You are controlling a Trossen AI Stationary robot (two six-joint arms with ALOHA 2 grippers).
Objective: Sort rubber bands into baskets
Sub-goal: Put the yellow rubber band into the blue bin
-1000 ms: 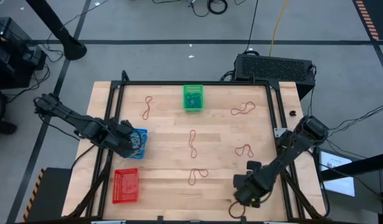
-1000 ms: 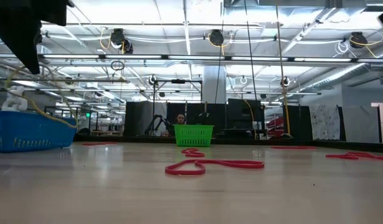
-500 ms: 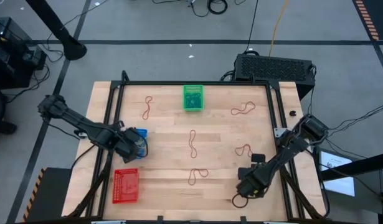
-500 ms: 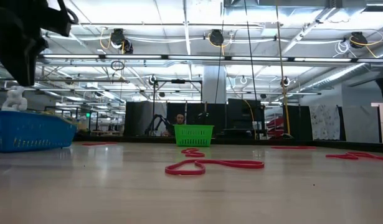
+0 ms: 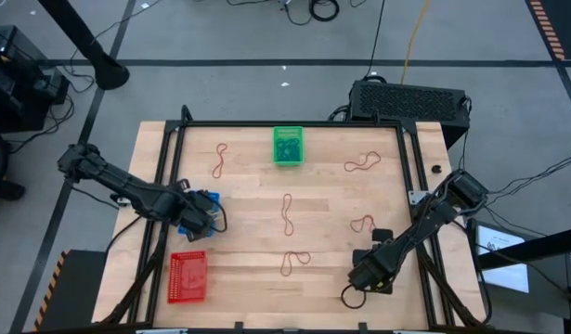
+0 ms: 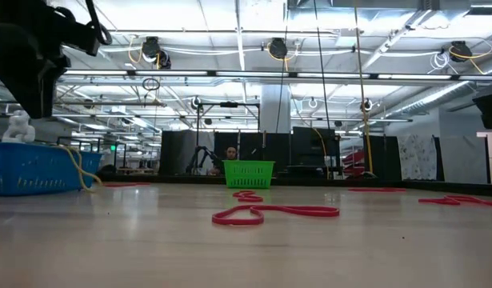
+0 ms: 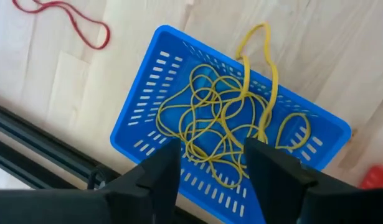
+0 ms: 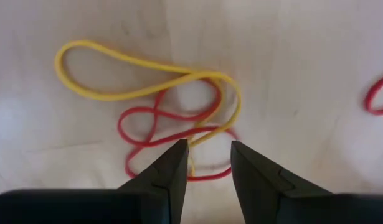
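Note:
My left gripper [image 5: 198,219] hovers open over the blue basket [image 7: 179,81], which holds several tangled yellow rubber bands [image 7: 222,118]. One yellow band [image 7: 260,50] lies across the basket's rim and hangs outside it [image 6: 74,160]. Near the table's near right corner, my right gripper [image 8: 207,158] points down, open, over a yellow band [image 8: 147,78] lying crossed on a red band [image 8: 172,134]. Its fingers stand on either side of their strands. Whether they touch, I cannot tell. The green basket [image 5: 287,146] stands at the far middle and the red basket [image 5: 188,276] at the near left.
Red bands lie loose on the wood at the far left [image 5: 220,160], far right [image 5: 363,163], middle [image 5: 287,213], right [image 5: 363,223] and near middle [image 5: 294,263]. A black frame [image 5: 408,167] rims the table. A black box [image 5: 408,100] sits beyond the far right corner.
My left gripper has let go of a yellow band over the blue basket; the band now lies over the rim, part of it hanging outside. That gripper has shifted a little toward the near edge. My right gripper has edged toward the far edge above the yellow and red bands.

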